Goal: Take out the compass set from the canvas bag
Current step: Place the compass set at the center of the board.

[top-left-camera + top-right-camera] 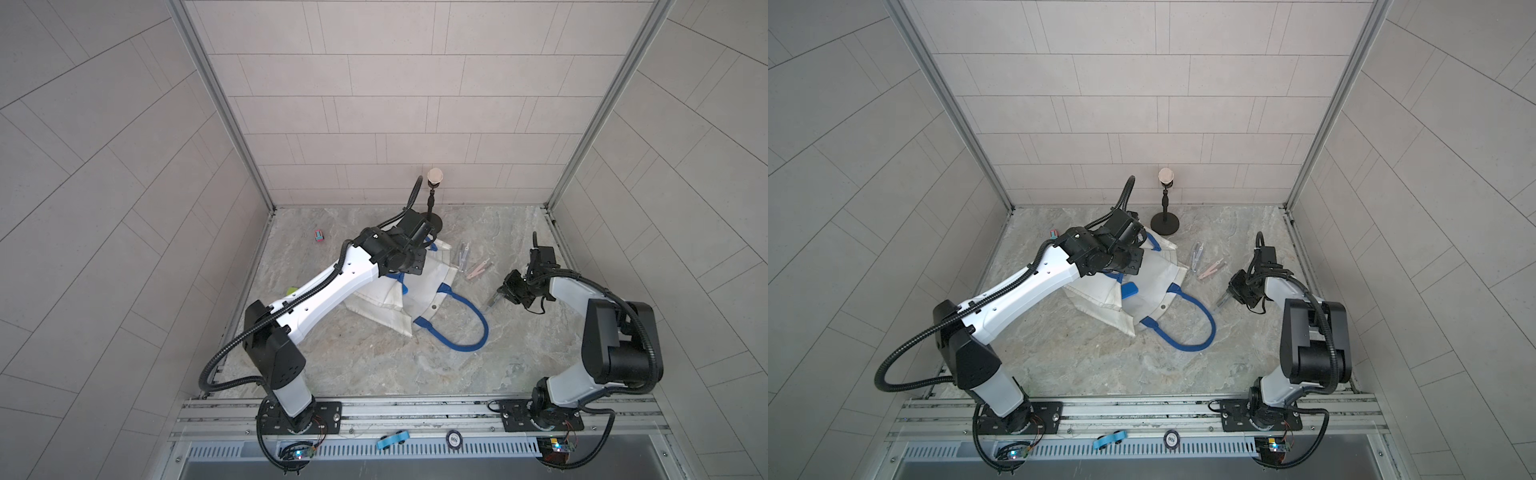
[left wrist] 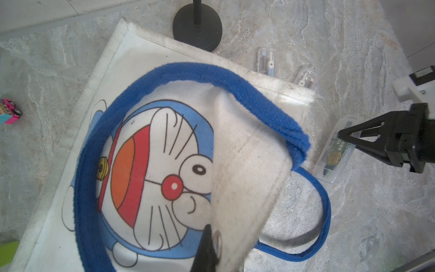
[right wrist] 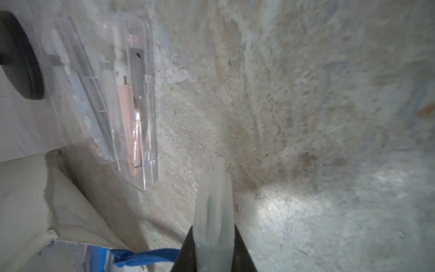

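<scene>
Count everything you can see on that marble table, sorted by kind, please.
Clear plastic cases: 3, one in the right gripper
Canvas bag: 1
Black stand: 1
Toy car: 1
Green object, half hidden: 1
Total: 7

— Anything readable here?
— Nothing clear. The green label [image 2: 339, 144] inside the case [image 2: 329, 175] carries print, too blurred. The disc [image 1: 454, 437] on the front rail [image 1: 374, 411] bears marks, too small.
</scene>
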Motion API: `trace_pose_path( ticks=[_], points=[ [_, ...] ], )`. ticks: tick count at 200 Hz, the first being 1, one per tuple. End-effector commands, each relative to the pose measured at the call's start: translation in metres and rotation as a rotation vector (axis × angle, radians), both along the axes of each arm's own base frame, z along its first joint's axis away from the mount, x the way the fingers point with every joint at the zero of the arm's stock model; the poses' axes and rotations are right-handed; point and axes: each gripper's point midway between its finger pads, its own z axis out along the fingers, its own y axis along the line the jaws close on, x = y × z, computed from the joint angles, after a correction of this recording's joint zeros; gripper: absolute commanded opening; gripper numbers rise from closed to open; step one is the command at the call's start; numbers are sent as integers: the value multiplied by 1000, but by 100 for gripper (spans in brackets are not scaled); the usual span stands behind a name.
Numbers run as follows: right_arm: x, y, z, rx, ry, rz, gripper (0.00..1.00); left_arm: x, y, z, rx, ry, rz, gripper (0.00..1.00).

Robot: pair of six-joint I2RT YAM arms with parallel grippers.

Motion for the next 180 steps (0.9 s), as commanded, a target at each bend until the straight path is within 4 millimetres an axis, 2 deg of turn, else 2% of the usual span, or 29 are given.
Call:
trace_pose_path(
  ticks=[1, 55, 66, 75, 99, 106, 120, 142, 152, 170, 180],
  points=[
    [23, -6, 8, -35, -69, 34, 10, 4, -4, 14, -36, -29, 5, 0],
    [50, -12, 14, -46, -108, 24, 12, 2, -3, 11, -35, -18, -1, 0],
    [53, -12, 9, -41, -82, 28, 14, 2, -4, 12, -36, -20, -2, 0],
    [52, -13, 2, -31, -51, 33, 19, 2, -3, 12, -33, -21, -5, 0],
    [40, -20, -1, -36, 29, 38, 43, 1, 1, 16, -18, -30, -8, 0],
    [38, -24, 7, -52, 18, 34, 61, 1, 4, 18, -14, -35, -5, 0],
    [34, -30, 30, -98, -18, 23, 74, 1, 10, 21, -11, -43, 2, 0],
    [27, -32, 69, -126, -82, 0, 75, 2, 17, 25, -17, -52, 13, 0],
    [23, -26, 91, -112, -132, -5, 72, 3, 19, 28, -21, -57, 14, 0],
    [10, 7, 125, -47, -216, 21, 67, 6, 24, 31, -20, -63, 21, 0],
    [1, 36, 139, -9, -249, 56, 65, 7, 27, 33, -21, -67, 28, 0]
  ],
)
